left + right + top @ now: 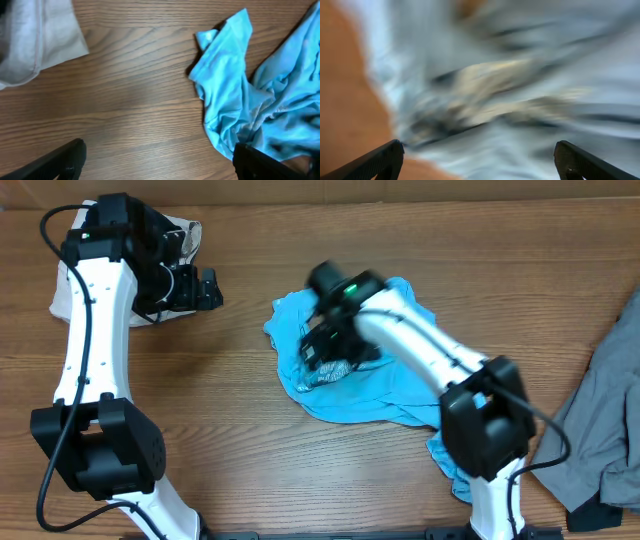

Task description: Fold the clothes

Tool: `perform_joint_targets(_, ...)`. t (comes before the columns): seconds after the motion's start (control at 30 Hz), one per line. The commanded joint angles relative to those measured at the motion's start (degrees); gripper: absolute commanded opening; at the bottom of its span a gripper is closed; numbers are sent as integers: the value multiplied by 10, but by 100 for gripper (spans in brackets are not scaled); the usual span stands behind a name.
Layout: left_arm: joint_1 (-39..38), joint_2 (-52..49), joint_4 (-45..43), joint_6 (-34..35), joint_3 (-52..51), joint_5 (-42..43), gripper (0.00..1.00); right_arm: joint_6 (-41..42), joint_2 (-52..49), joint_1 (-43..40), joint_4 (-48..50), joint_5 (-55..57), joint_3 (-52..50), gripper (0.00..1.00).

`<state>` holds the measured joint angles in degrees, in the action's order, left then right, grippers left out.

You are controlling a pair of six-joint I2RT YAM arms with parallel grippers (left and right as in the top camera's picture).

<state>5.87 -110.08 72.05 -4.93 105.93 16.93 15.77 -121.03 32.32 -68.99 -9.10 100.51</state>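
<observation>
From above, the blue T-shirt [350,395] lies in a crumpled heap in the middle of the table [240,440]. It is not flat and no part looks folded, so the folding has hardly begun. It probably needs to be spread out first. A pale cloth [185,235] lies folded at the far left, and a grey garment [610,410] lies at the right edge. The grey one does not look folded. The right gripper [322,355] is right over the blue heap. The left gripper [208,288] hangs near the pale cloth, well apart from the shirt.

From the left wrist, the two fingers [60,162] are spread wide with only bare wood between them. They hold nothing. The blue shirt is off to the right and the pale cloth is in the top left corner.

The right wrist picture is very blurry. The fingers [375,162] are spread wide over blue cloth. Whether they touch it cannot be told, but nothing is pinched between them.
</observation>
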Motion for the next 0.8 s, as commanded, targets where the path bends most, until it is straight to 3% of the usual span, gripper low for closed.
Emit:
perform_joint_targets(0.0,-39,-5,-13,-22,-1,7,95,23,28,-85,3,50,8,100)
perform_joint_targets(0.17,-80,-12,-34,-22,-19,5,95,18,23,-176,42,113,7,100)
perform_joint_targets(0.37,-115,-29,-44,-22,-23,5,95,-20,7,-247,109,105,1,99)
perform_joint_targets(0.57,-124,-46,-52,-22,-23,5,97,-86,4,-272,150,73,-25,89)
perform_joint_targets(0.77,-124,-51,-61,-22,-23,7,98,-133,0,-273,186,20,-70,87)
